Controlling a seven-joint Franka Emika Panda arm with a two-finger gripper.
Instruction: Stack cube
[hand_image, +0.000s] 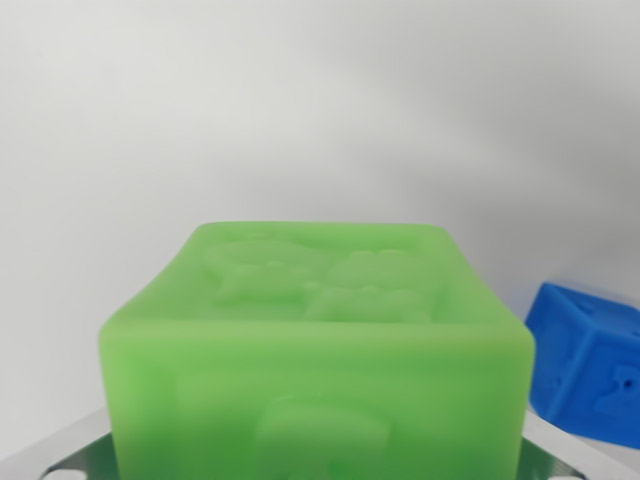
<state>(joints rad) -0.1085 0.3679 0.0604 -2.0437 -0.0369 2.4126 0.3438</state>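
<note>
Wrist view looks level across a green cube (315, 345) (very close).

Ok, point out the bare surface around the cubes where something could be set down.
Free: the wide pale surface beyond the translucent green embossed cube, and to the wrist view's left of it. Crowded: the wrist view's lower right, where the blue plastic cube sits beside the green one. The hand itself isn't clearly shown.

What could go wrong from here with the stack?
1. The green cube fills the lower middle of the wrist view and hides whatever lies under it, so alignment cannot be checked from this view.
2. The blue cube sits at the wrist view's right edge, partly cut off, well off-centre; a straight descent now would likely miss it.
3. The jaws are barely visible, so grip security is unclear.
</note>
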